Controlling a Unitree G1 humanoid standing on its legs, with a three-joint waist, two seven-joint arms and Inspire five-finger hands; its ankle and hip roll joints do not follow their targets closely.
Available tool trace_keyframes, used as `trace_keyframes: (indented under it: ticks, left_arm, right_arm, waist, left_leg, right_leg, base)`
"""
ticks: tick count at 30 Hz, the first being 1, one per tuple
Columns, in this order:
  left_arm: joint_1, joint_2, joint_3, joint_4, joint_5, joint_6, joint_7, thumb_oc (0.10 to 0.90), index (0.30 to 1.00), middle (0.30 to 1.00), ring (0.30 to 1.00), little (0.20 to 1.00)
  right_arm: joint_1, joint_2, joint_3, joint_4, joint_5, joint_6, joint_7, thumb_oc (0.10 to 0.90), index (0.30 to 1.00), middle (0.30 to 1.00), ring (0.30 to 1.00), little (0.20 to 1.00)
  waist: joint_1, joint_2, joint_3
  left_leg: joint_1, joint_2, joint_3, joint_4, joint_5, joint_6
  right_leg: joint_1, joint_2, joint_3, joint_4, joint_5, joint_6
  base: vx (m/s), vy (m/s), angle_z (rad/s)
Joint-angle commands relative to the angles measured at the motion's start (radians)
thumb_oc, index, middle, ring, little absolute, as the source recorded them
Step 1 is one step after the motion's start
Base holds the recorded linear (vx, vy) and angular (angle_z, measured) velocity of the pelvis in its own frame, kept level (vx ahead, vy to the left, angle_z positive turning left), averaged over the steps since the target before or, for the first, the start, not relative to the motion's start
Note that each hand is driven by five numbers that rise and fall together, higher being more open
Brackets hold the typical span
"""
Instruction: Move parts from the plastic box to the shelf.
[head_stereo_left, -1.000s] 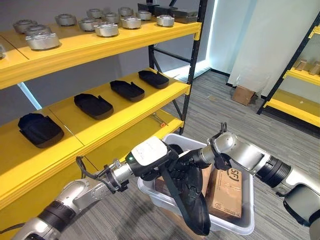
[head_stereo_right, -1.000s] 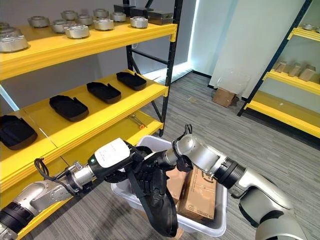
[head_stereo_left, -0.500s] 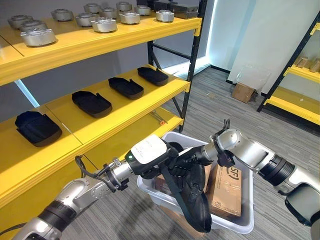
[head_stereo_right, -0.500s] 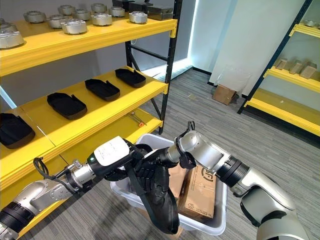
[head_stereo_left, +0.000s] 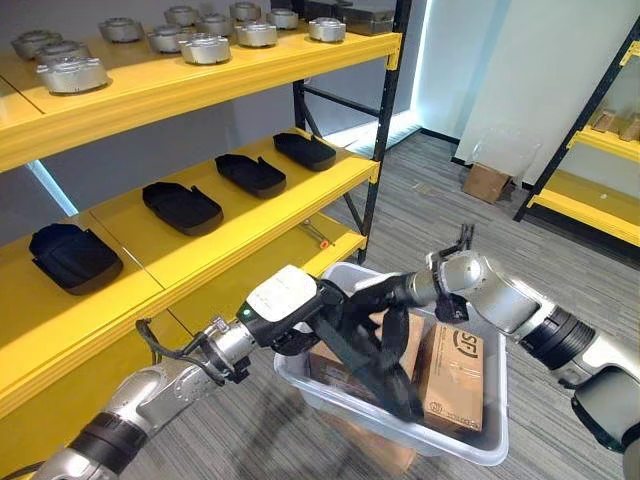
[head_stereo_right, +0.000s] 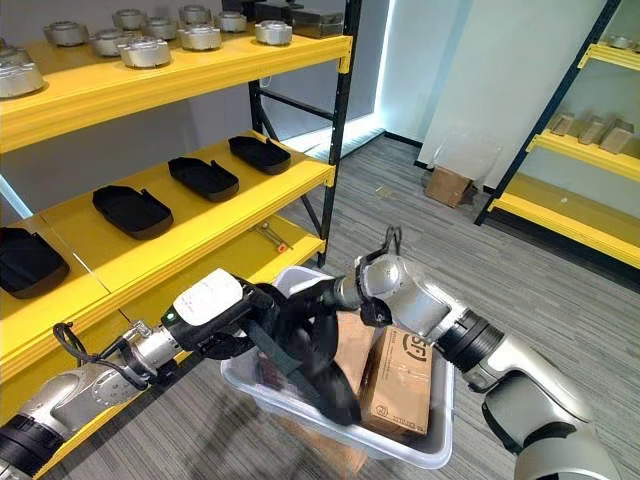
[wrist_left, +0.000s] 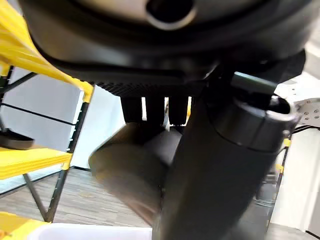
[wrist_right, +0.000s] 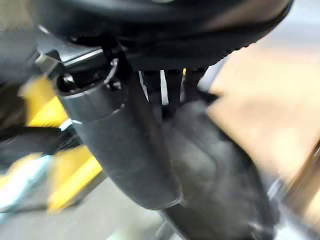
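Shelf: yellow racking on my left; the top level carries a row of silver metal parts, the middle level four black moulded parts lying apart from one another in a line.
Lower shelf level: a small tool lies on it near the black upright post, just behind the box.
My left robot hand: it comes in from the lower left, wearing a white cover, fingers curled round the near end of a long black part; my left wrist view shows the fingers wrapped on dark plastic.
Black part: held over the plastic box, tilted, its lower end pointing down into the box between the cartons.
Plastic box: clear, on the floor beside the shelf's lowest level; brown cardboard cartons stand inside and crowd the part.
My right robot hand: reaches in from the right over the box rim, fingers open at the far end of the same black part.
Far right: a second yellow rack with small brown items, and a cardboard box on the floor near a white wall.
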Motion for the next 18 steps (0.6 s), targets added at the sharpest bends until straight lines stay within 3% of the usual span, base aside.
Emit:
trace_keyframes:
  ticks: [1, 4, 7, 18]
  left_arm:
    - [-0.070, -0.011, 0.079, -0.113, -0.172, -0.042, 0.075, 0.400, 0.300, 0.300, 0.300, 0.300]
    - [-0.023, -0.005, 0.114, -0.122, -0.185, -0.049, 0.076, 0.400, 0.300, 0.300, 0.300, 0.300]
    - [0.004, -0.002, 0.135, -0.122, -0.181, -0.067, 0.084, 0.400, 0.300, 0.300, 0.300, 0.300]
    - [0.043, -0.009, 0.173, -0.143, -0.170, -0.077, 0.063, 0.400, 0.300, 0.300, 0.300, 0.300]
  right_arm:
    - [-0.245, -0.119, -0.103, -0.006, -0.102, -0.137, -0.140, 0.900, 1.000, 1.000, 1.000, 1.000]
    - [-0.245, -0.172, -0.151, -0.014, -0.183, -0.165, -0.266, 0.900, 1.000, 1.000, 1.000, 1.000]
    - [-0.243, -0.197, -0.185, -0.044, -0.198, -0.163, -0.319, 0.900, 1.000, 1.000, 1.000, 1.000]
    - [-0.193, -0.215, -0.230, -0.142, -0.221, -0.127, -0.339, 0.900, 1.000, 1.000, 1.000, 1.000]
  waist:
    - [-0.007, -0.027, -0.039]
    - [-0.013, -0.024, -0.038]
    - [-0.016, -0.019, -0.036]
    - [-0.024, -0.017, -0.031]
  left_leg:
    - [-0.044, 0.023, -0.087, 0.122, -0.074, 0.043]
    - [-0.040, 0.019, -0.088, 0.121, -0.078, 0.045]
    - [-0.042, 0.018, -0.091, 0.121, -0.080, 0.046]
    - [-0.040, 0.014, -0.094, 0.117, -0.085, 0.048]
  right_leg:
    - [-0.007, -0.090, 0.058, 0.099, -0.064, 0.050]
    - [-0.004, -0.087, 0.065, 0.095, -0.063, 0.049]
    - [-0.007, -0.088, 0.068, 0.095, -0.062, 0.049]
    - [-0.010, -0.090, 0.074, 0.093, -0.065, 0.051]
  base:
    - [0.00, 0.000, 0.00]
    - [0.00, 0.000, 0.00]
    - [0.00, 0.000, 0.00]
    - [0.00, 0.000, 0.00]
